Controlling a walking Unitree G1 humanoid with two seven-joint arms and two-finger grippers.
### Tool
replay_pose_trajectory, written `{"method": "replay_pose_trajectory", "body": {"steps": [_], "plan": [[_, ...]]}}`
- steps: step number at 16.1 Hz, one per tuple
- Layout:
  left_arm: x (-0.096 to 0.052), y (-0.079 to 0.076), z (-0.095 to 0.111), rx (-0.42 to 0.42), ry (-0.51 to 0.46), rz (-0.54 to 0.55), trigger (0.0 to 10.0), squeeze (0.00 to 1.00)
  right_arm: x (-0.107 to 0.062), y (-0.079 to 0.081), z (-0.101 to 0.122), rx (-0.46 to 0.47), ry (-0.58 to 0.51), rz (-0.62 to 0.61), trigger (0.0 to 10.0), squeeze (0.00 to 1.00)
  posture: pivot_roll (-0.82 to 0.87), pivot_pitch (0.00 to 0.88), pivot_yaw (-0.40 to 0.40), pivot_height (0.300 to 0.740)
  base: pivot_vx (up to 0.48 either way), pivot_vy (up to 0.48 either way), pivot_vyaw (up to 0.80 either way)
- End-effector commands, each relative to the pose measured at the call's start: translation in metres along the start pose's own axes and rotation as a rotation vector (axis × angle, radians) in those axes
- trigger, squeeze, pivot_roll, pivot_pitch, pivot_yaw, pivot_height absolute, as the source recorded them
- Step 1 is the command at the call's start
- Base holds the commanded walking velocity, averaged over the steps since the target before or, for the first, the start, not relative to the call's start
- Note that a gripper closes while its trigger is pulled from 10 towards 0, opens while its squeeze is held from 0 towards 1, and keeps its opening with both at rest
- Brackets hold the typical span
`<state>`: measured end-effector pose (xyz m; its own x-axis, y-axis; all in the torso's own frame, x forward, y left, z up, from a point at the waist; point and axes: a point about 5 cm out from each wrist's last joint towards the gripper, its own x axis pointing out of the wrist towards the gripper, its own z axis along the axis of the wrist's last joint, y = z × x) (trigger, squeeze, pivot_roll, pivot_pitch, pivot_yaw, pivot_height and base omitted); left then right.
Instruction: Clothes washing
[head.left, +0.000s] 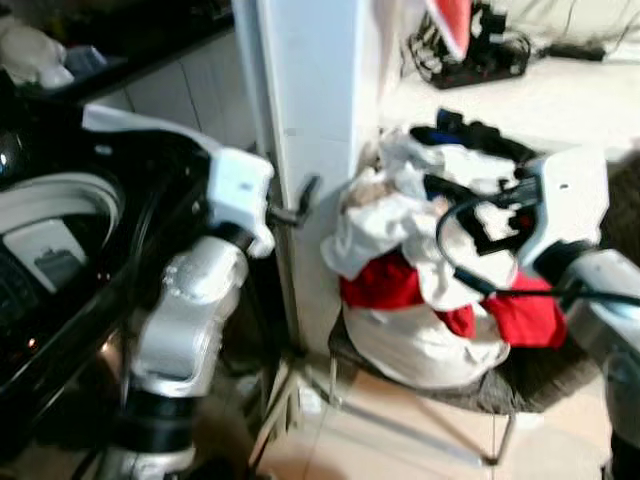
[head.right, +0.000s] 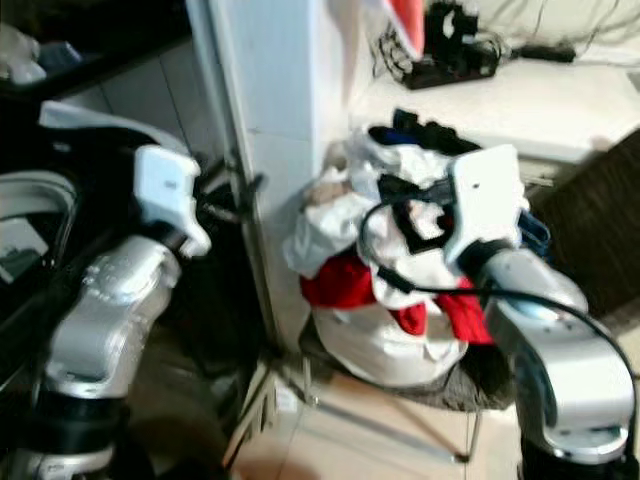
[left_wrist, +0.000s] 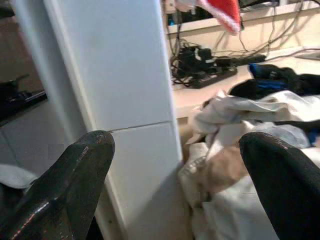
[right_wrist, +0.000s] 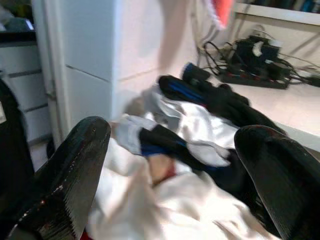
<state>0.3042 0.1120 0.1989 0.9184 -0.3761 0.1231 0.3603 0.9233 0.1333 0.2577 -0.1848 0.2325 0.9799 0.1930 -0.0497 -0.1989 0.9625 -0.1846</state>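
While the heap of clothes (head.left: 430, 290) sits piled on a low chair (head.left: 545, 380) just beside the white pillar (head.left: 315, 110), stopping short of the seat's front edge, the right gripper (right_wrist: 170, 165) hangs over the top of the heap with its fingers spread wide and nothing between them; the left gripper (left_wrist: 175, 180) is raised near the pillar, also wide open and empty, pointing toward the heap's near side; the washer (head.left: 50, 260) stands at the robot's left, its pale drum rim showing. White cloth makes up most of the pile, with a red piece (head.left: 385, 280) low at the front and dark blue-black pieces (right_wrist: 215, 97) along the top by the worktop (head.left: 560, 100) edge; all of it looks soft, light and limp, so it should bunch and trail rather than lift cleanly; a pinch on a raised fold at the crown seems the surest hold, though neighbouring pieces may drag along or slide off the chair.
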Motion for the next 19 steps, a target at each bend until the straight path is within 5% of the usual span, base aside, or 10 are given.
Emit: {"method": "replay_pose_trajectory", "body": {"steps": [1, 10, 18, 19], "plan": [[-0.0008, 0.0082, 0.0033, 0.02, 0.001, 0.037, 10.0, 0.0, 0.0035, -0.0006, 0.0049, -0.009, -0.017, 0.003, 10.0, 0.0, -0.04, 0.0, 0.038, 0.74, 0.0, 0.0, 0.0], [0.0023, 0.0096, 0.002, 0.059, 0.013, 0.072, 10.0, 0.0, 0.006, -0.0072, 0.0049, -0.049, -0.013, -0.073, 10.0, 0.0, -0.06, 0.0, 0.047, 0.74, 0.0, 0.0, 0.0], [0.0077, 0.0122, 0.0071, 0.05, 0.011, 0.096, 10.0, 0.0, 0.0101, -0.0035, 0.0025, -0.004, -0.009, -0.102, 10.0, 0.0, -0.04, 0.0, 0.053, 0.74, 0.0, -0.441, 0.0], [0.0067, 0.0136, 0.005, -0.006, 0.026, 0.108, 10.0, 0.0, 0.0096, -0.002, -0.0018, -0.003, 0.012, -0.098, 10.0, 0.0, -0.04, 0.0, 0.052, 0.74, 0.0, 0.0, 0.0]]}}
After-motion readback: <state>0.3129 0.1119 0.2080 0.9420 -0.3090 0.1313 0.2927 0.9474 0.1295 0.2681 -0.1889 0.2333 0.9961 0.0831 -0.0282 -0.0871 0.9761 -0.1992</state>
